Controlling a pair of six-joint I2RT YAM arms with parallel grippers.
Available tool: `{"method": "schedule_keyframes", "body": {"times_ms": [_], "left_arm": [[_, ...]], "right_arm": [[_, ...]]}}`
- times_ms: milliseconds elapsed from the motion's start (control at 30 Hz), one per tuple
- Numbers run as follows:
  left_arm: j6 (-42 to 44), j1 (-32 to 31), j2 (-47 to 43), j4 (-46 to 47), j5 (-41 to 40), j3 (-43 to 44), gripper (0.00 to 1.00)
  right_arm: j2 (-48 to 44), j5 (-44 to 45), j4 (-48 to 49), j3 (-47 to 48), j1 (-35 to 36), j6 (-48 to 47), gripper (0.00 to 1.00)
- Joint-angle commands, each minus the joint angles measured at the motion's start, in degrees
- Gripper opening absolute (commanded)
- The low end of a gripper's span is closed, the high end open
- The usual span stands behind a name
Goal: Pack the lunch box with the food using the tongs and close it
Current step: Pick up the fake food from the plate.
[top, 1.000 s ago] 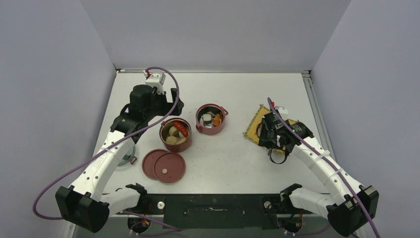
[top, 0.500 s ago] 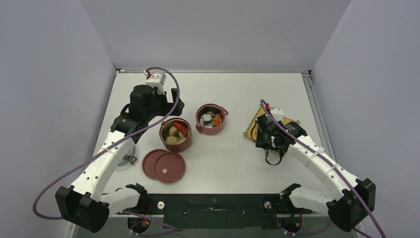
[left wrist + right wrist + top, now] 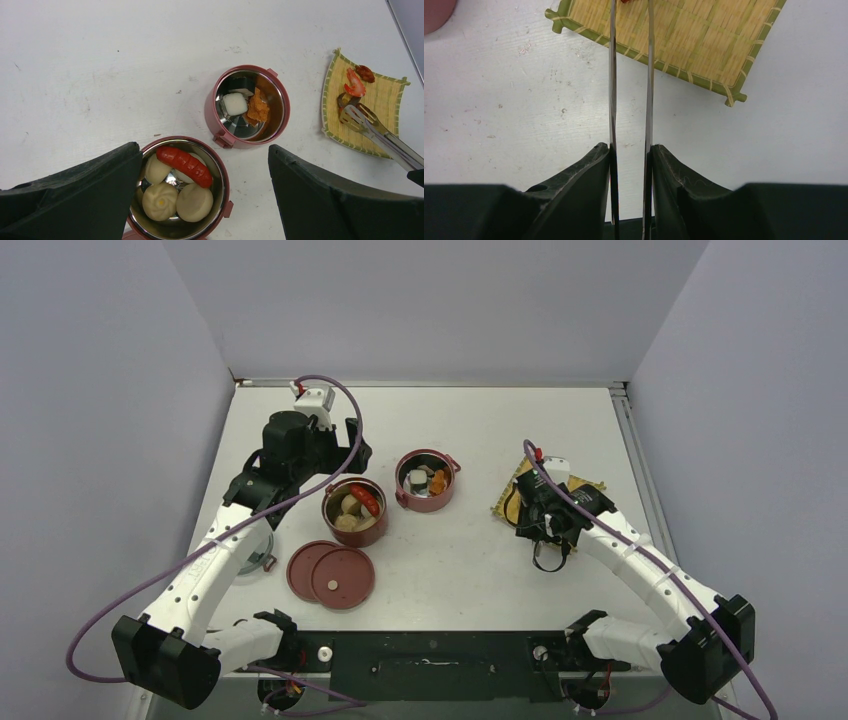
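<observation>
Right of the lunch box (image 3: 226, 200), the right arm (image 3: 640, 565) bends low, jaws pinching the tongs (image 3: 612, 100). The left arm (image 3: 215, 565) hangs over it, jaws wide open, empty.

The lunch box (image 3: 239, 129) is glossy steel inside, the tongs (image 3: 380, 137) smooth bright metal, the mat (image 3: 704, 40) woven straw, the table (image 3: 100, 60) matt.

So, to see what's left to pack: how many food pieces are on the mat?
3, on the woven mat: a shrimp-like piece, a dark red piece beside it, a dark piece at the tongs tips. The tongs may hide more.
</observation>
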Motion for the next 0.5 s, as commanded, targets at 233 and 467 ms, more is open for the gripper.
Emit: {"method": "schedule_keyframes", "body": {"times_ms": [233,467], "left_arm": [[-0.1,-0.2,-1.3,3.0,-0.2,0.4,0.97],[-0.1,-0.2,-1.6,3.0,-0.2,0.3,0.97]], "right_arm": [[-0.7,3.4,-0.2,2.6,1.9,1.3,0.28],[-1.7,4.7,-1.9,4.2,2.9,1.7,0.27]]}}
